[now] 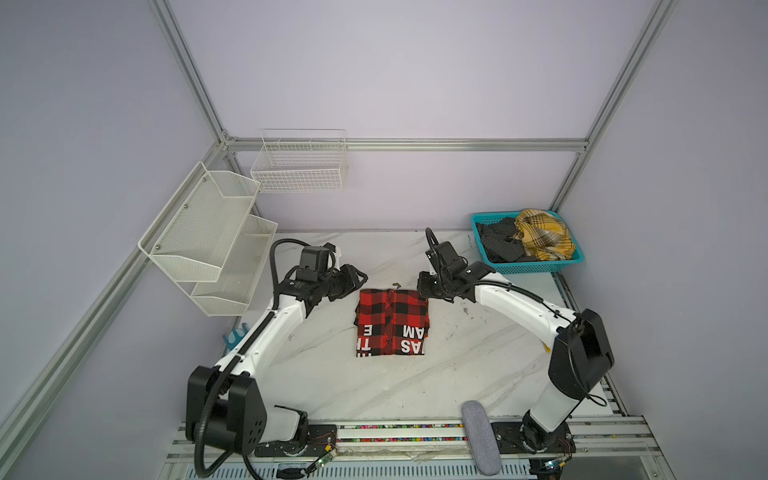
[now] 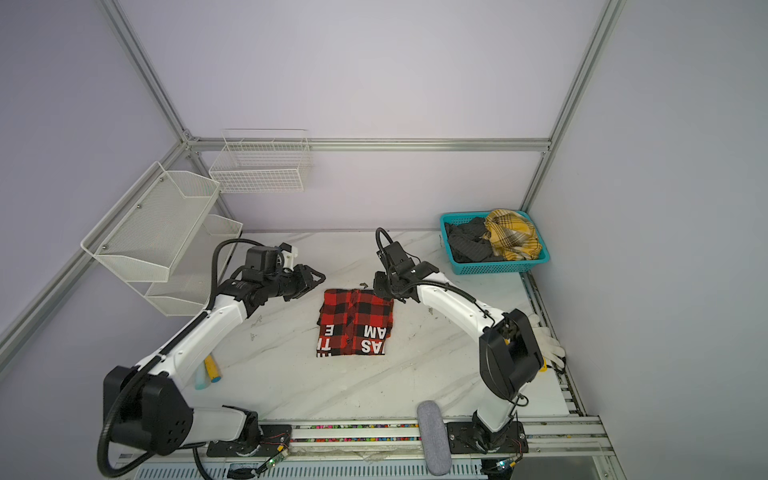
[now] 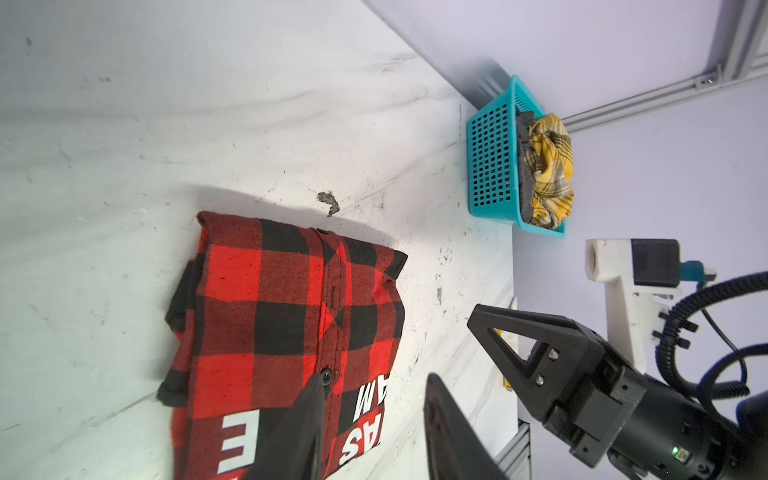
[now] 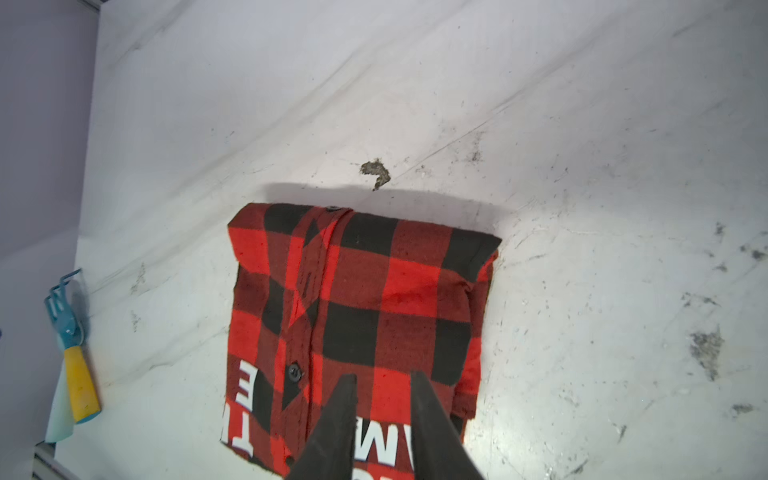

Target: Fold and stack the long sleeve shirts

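Lies mid-table [image 1: 457, 365]: folded shirt [image 1: 392, 322]. Hangs just left of its far left corner: left gripper [image 1: 360, 279]; above its far right corner: right gripper [image 1: 420, 290]. Stands at the far right corner: basket [image 1: 536, 268], crumpled garments [image 1: 540, 237] inside. On the left wall: mesh shelves [image 1: 208, 232]; on the back wall: wire basket [image 1: 299, 170].
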